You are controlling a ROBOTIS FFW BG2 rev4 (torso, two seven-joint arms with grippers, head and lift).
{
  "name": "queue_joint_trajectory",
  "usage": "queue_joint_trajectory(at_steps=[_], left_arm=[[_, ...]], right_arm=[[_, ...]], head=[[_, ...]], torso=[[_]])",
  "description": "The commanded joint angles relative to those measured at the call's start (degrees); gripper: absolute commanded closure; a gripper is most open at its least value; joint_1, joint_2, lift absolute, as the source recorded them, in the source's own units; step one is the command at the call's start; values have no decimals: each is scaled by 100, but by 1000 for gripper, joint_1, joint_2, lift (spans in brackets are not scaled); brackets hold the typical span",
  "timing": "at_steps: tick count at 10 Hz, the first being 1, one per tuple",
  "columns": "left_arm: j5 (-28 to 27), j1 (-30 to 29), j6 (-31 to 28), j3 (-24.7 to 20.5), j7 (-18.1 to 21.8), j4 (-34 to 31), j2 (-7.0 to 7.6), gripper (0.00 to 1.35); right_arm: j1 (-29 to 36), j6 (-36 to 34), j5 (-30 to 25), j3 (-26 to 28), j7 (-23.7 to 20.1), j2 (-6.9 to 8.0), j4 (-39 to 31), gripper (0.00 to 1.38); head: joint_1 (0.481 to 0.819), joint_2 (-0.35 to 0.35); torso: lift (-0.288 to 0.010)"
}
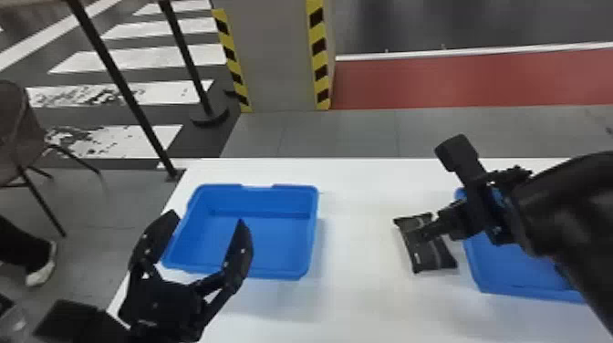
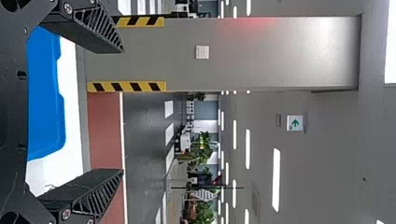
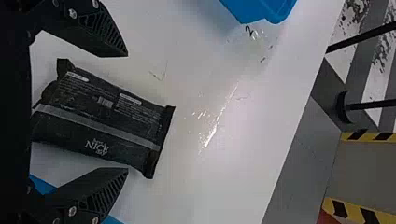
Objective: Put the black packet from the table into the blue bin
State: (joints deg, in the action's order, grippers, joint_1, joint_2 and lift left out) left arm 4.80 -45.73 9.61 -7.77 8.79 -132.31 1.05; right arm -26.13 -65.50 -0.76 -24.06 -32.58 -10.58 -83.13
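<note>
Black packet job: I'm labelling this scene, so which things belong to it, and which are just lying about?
Part of the job:
black packet
right gripper, open at the packet
table
left bin or right bin; which is unclear

Just about:
chair
pillar
post
left gripper, probably

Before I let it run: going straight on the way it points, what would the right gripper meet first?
Probably the black packet, which shows between the open fingers of the right gripper and lies on the white table; how much gap there is, I can't tell.
</note>
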Motion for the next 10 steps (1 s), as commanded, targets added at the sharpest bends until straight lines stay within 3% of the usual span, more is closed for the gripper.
queue_joint_trajectory(at_steps=[1, 6, 10], left_arm=[[0, 17, -5, 0, -1, 20, 0, 114], [34, 31, 23, 0, -27, 34, 18, 114], [69, 45, 23, 69, -45, 48, 70, 114]], right_arm=[[-115, 180, -4, -85, 6, 13, 248, 147], [-143, 785, 247, -542, -12, 65, 754, 148], [-199, 405, -16, -565, -3, 83, 712, 144]], head=[[695, 196], [695, 216], [695, 228]], torso=[[-110], [-110], [-110]])
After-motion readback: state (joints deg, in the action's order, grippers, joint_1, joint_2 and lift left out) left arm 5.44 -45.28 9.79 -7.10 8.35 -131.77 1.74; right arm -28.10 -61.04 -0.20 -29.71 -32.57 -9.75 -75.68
